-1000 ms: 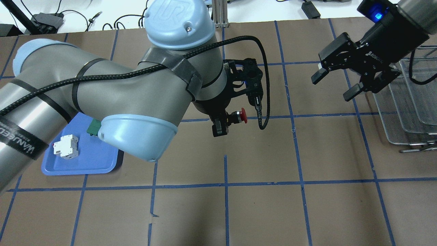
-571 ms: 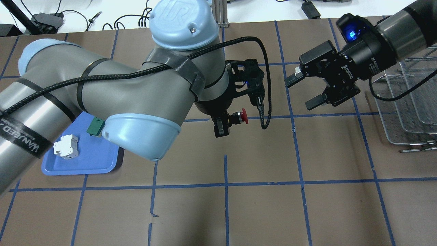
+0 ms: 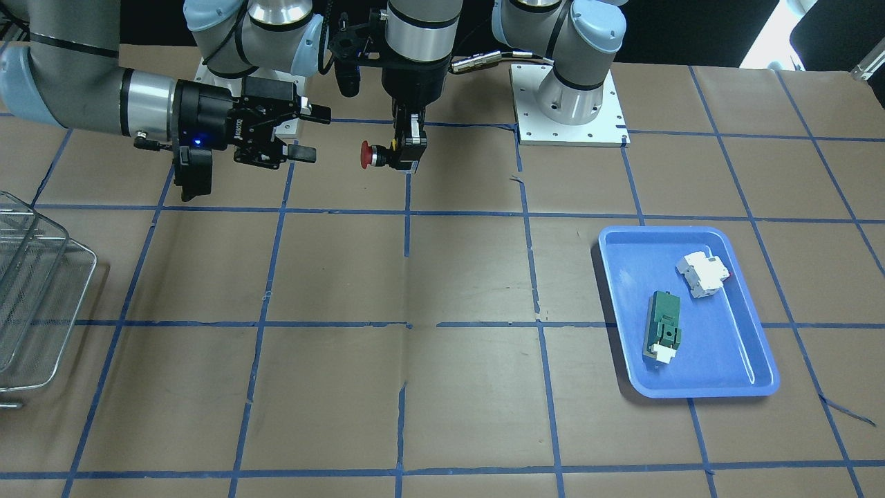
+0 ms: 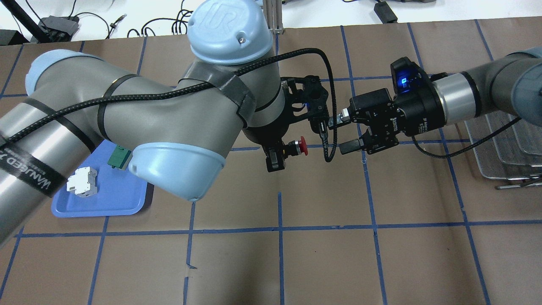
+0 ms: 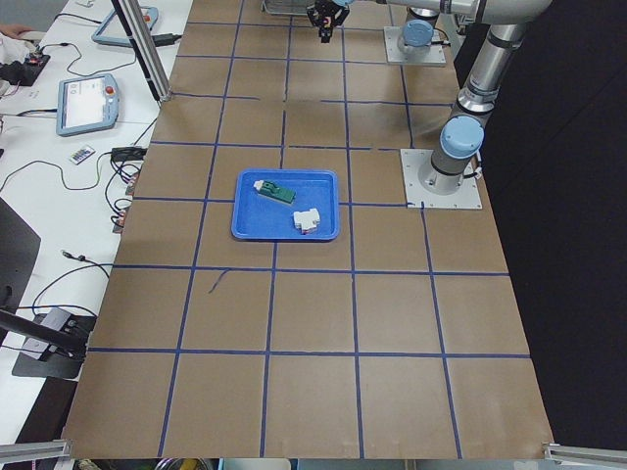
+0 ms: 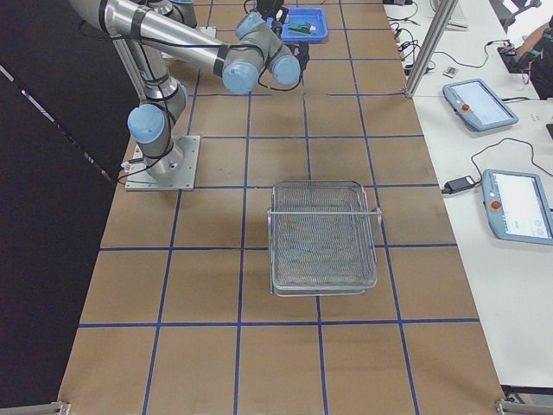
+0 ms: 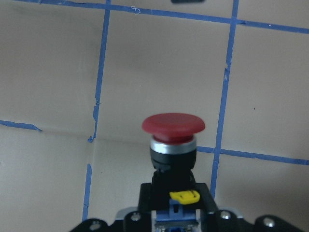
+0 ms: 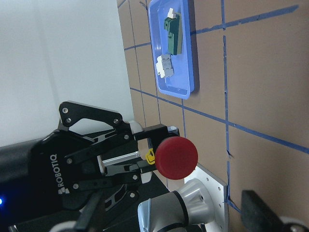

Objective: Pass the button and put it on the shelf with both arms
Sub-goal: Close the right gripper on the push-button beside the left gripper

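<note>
My left gripper (image 4: 281,149) is shut on the black body of the button (image 4: 301,144) and holds it above the table, red cap pointing at my right gripper. The button also shows in the front view (image 3: 370,155), the left wrist view (image 7: 173,127) and the right wrist view (image 8: 176,157). My right gripper (image 4: 340,136) is open, level with the cap and a short gap to its right, jaws apart and empty. The wire-mesh shelf (image 4: 499,146) stands at the table's right edge, behind the right arm, and also shows in the exterior right view (image 6: 324,238).
A blue tray (image 4: 120,200) at the left, partly under the left arm, holds a green block (image 3: 664,325) and a white module (image 3: 702,273). The left arm's black cable (image 4: 328,127) loops between the two grippers. Brown paper with blue tape lines covers the table.
My right gripper has swung left and down from near the shelf to just right of the button, staying open. The left gripper and the button have barely moved.
</note>
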`<control>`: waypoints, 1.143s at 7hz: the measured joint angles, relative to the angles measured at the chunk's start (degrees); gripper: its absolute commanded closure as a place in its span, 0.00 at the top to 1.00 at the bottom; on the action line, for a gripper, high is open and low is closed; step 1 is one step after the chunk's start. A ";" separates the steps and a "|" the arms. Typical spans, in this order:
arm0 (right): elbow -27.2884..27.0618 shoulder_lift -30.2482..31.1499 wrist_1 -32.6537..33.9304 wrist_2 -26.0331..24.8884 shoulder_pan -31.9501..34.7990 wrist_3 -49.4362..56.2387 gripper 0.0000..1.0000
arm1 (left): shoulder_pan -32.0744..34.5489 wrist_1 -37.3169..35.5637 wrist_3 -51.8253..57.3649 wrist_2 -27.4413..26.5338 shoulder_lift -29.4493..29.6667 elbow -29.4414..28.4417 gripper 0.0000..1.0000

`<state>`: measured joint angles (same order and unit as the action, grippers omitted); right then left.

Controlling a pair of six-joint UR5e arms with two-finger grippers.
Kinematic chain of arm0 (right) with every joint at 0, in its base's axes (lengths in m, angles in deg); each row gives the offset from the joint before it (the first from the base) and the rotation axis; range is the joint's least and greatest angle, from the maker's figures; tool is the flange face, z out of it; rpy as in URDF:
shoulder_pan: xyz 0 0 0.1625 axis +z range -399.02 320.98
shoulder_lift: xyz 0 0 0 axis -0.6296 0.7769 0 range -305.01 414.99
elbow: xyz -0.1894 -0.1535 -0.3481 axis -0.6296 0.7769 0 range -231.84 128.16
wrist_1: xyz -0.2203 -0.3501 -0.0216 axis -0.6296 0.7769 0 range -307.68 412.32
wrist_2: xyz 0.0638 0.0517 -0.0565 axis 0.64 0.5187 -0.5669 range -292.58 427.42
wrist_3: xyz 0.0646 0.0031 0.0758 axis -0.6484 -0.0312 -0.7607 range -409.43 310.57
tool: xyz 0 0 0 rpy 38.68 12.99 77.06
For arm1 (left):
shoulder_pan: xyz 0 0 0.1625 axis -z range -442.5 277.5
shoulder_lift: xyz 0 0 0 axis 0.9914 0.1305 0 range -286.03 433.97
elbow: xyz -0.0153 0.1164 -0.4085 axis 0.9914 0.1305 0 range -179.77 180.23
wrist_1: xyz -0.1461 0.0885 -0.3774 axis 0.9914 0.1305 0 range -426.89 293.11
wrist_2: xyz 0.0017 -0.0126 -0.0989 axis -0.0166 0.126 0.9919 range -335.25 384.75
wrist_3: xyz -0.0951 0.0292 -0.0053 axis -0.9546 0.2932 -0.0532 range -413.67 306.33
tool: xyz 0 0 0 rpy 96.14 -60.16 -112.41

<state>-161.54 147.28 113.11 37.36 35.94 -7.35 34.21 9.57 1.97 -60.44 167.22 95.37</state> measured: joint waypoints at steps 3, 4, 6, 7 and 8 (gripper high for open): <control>-0.51 0.62 -0.02 0.40 0.36 -0.95 1.00 | 0.00 -0.02 -0.82 0.16 0.00 0.12 0.00; -0.57 0.70 0.28 0.72 1.13 -1.34 1.00 | 0.00 -0.06 -0.94 0.19 0.03 0.20 0.00; -0.84 -0.55 1.52 1.04 3.59 -1.60 1.00 | 0.03 -0.12 -1.10 0.24 0.00 0.29 0.00; -0.97 -1.44 1.85 1.10 4.09 -1.66 1.00 | 0.06 -0.11 -1.13 0.23 -0.07 0.29 0.00; -0.97 -2.10 2.18 1.25 4.29 -1.71 1.00 | 0.07 -0.11 -1.14 0.29 -0.12 0.26 0.00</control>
<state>-162.50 145.18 115.29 38.61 40.23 -9.05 34.29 9.46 0.83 -60.15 167.09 95.63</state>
